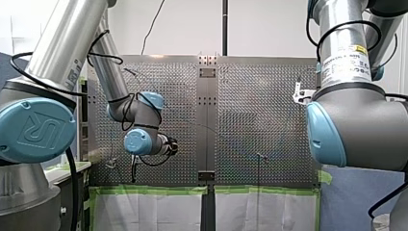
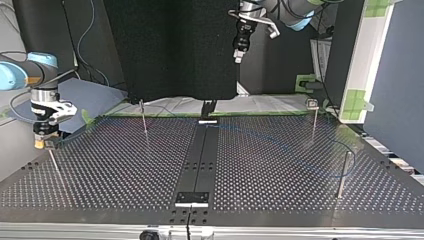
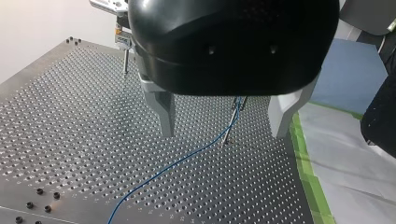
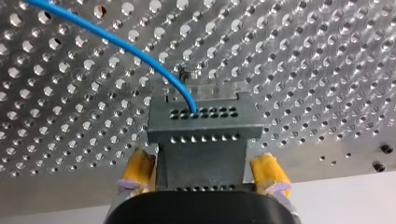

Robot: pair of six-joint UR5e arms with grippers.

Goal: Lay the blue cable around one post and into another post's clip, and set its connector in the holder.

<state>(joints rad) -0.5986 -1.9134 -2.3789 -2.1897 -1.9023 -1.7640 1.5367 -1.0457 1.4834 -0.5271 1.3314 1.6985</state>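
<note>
The blue cable [image 4: 140, 58] runs into a grey connector [image 4: 201, 119] that sits on top of a thin post [image 2: 54, 167]. My right gripper [image 4: 201, 173] is open, its yellow pads [image 4: 136, 170] standing on either side of the connector with a narrow gap each side. My right gripper [image 2: 45, 142] is at the top view's left. My left gripper [image 3: 223, 134] hangs open with nothing in it, high over the table and over the cable [image 3: 177, 161]. That cable leads up a slim post [image 3: 229, 126]. My left gripper [image 2: 239, 56] also shows at the top view's upper middle.
More thin posts stand on the perforated table [image 2: 125, 175]: one at the far left-middle [image 2: 144, 120], one with a clip at the far right [image 2: 313, 117], one at the right [image 2: 343, 175] with a faint cable loop. Green tape [image 3: 308, 172] marks the table edge.
</note>
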